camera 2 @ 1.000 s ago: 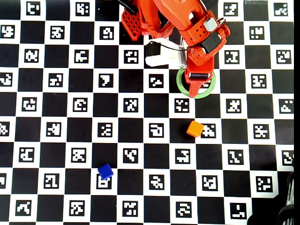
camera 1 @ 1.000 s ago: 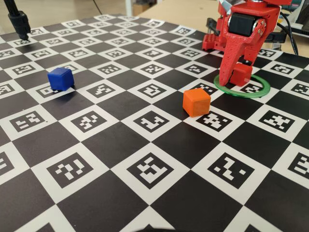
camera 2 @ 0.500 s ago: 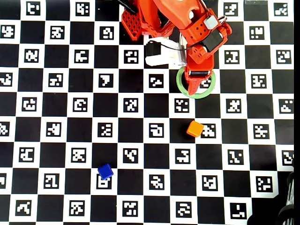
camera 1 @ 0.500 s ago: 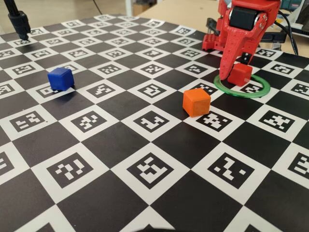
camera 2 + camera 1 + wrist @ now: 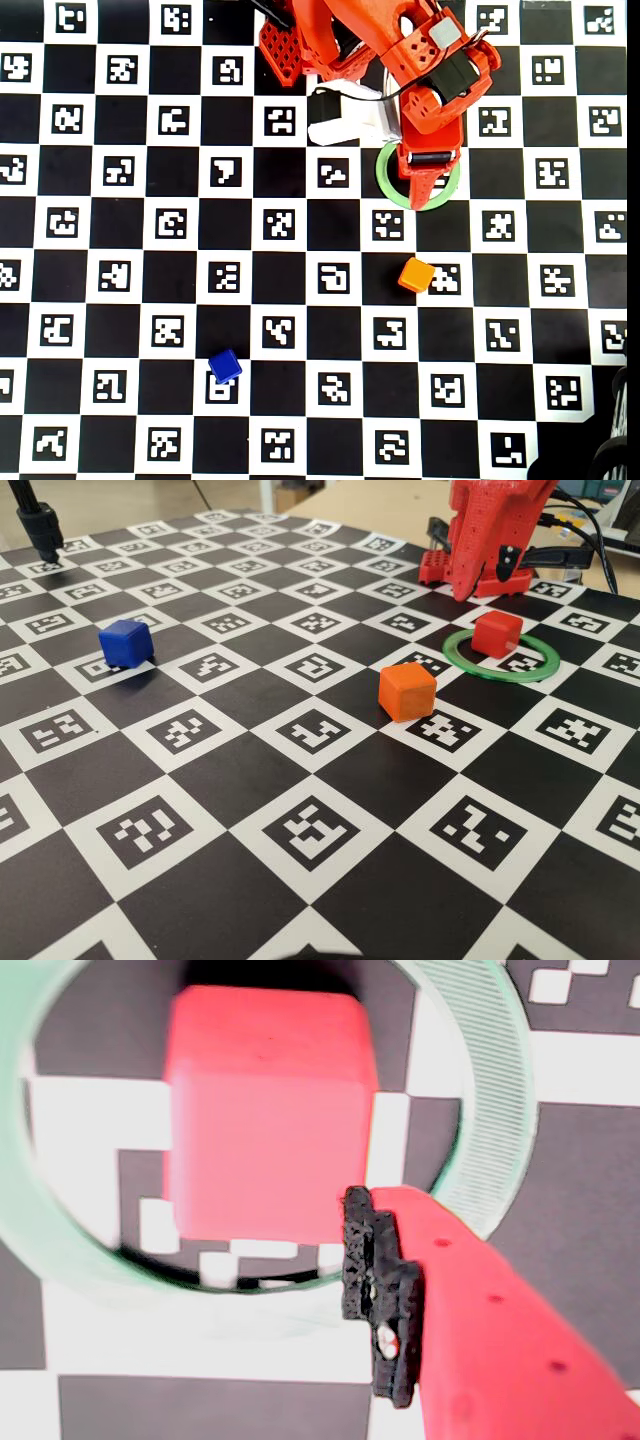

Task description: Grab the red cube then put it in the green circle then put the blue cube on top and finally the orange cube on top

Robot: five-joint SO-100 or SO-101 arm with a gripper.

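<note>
**A:** Item one, the red cube (image 5: 497, 634). Where do you find it?

**B:** You find it resting on the desk (image 5: 300, 780) inside the green circle (image 5: 455, 652), free of any grasp. The wrist view shows the red cube (image 5: 268, 1110) ringed by the green circle (image 5: 490, 1110).

**A:** Item two, the gripper (image 5: 487, 580)?

**B:** You see it raised above the ring, fingers apart and holding nothing. In the overhead view the gripper (image 5: 424, 185) covers the cube.

**A:** Items three and four?

**B:** The orange cube (image 5: 407, 691) sits near the ring, on its camera side in the fixed view. The blue cube (image 5: 126, 643) sits well apart, at the left. Both lie flat on the checkered desk.
</note>
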